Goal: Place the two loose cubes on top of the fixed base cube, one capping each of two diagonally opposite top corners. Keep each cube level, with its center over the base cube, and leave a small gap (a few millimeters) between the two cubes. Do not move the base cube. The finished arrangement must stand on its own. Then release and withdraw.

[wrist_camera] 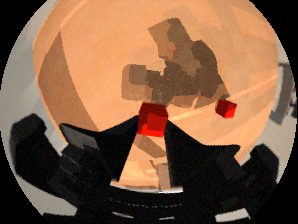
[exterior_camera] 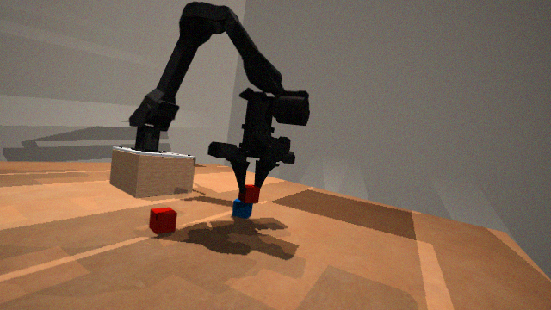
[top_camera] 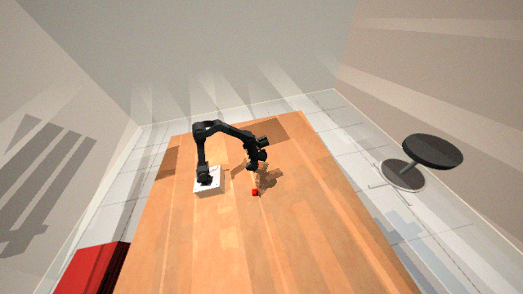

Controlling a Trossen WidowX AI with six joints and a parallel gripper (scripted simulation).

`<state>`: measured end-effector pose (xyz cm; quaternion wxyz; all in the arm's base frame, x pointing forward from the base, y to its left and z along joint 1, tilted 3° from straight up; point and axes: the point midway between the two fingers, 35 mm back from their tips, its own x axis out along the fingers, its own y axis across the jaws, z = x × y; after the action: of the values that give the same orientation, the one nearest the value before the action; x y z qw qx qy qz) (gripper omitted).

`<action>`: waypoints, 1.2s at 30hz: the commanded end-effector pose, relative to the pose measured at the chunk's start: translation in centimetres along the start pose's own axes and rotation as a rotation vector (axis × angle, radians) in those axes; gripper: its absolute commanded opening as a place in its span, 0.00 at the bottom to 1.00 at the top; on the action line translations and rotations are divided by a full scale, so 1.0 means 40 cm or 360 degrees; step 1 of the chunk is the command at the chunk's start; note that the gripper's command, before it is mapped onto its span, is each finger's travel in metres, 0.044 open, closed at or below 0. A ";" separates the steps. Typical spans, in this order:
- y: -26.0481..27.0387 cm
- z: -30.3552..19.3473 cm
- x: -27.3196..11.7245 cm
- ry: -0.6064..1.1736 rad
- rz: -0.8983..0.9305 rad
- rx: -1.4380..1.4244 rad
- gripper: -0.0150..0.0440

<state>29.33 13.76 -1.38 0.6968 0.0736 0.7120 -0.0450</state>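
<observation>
The blue base cube stands on the table in the exterior view; the held cube hides it in the wrist view. My gripper points down, shut on a red cube. In the exterior view this cube overlaps the top of the blue cube and sits offset to its right; whether they touch I cannot tell. It looks about level. The other red cube lies loose on the table, apart from the blue cube.
The arm's base block stands on the wooden table behind the cubes. A black round stool and a red box stand off the table. The arm's shadow falls around the blue cube.
</observation>
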 end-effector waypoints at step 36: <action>-0.001 -0.001 -0.038 0.0002 -0.0001 0.0000 0.60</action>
<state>29.09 13.60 -0.54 0.6940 0.0727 0.7147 -0.0472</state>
